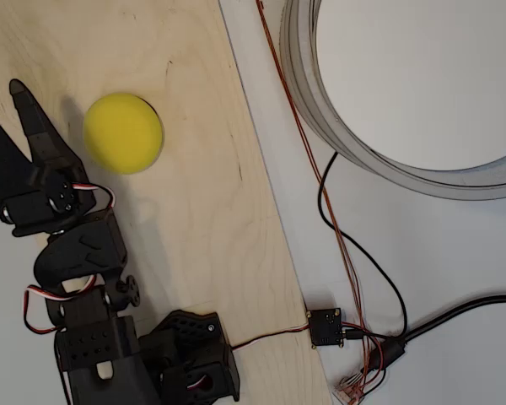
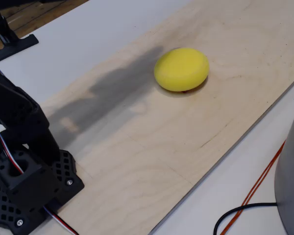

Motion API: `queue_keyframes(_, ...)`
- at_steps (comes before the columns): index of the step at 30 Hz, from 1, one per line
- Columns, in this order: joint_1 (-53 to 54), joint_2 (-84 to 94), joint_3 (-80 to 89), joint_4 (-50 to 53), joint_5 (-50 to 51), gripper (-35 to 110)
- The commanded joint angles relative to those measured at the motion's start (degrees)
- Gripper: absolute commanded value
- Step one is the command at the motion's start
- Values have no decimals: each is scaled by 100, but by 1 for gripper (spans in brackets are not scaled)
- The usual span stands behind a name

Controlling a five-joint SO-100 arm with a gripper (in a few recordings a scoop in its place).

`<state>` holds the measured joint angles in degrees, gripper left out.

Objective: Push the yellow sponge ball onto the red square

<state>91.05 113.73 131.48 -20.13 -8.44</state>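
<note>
Overhead view, left to right. Black gripper (image 1: 2, 99) at the far-left edge of the plywood board (image 1: 211, 219), its 2 fingers spread apart in a V with nothing between them; the right finger (image 1: 34, 114) tapers to a tip pointing up the frame. Arm base (image 1: 181, 354) sits at the bottom left.

Just right of that finger, close but with a thin gap showing, lies the yellow sponge ball (image 1: 123, 132). It is outside the jaws, not between them.

In the fixed view the ball (image 2: 182, 68) rests mid-board on the far side, with a sliver of red, likely the red square (image 2: 185, 91), peeking out under its near edge. Judged from that, the ball already sits over the patch, or nearly.

Key relation: ball lies to the right of the gripper, so any correcting nudge would go sideways with the right finger's outer face

Further right: orange wire (image 1: 299, 126), black cable (image 1: 455, 316), grey round rim (image 1: 320, 118) on the white table (image 1: 455, 253)
</note>
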Motion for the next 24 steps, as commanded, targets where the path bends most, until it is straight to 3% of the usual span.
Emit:
queue_keyframes(1,-44,237,-26,-35,-79,39)
queue_keyframes(3,-44,237,-44,-44,-62,36)
queue_keyframes(6,26,264,-316,-35,264,0)
queue_keyframes(10,264,35,-571,281,817,-1)
queue_keyframes(24,246,-105,-642,272,668,-1)
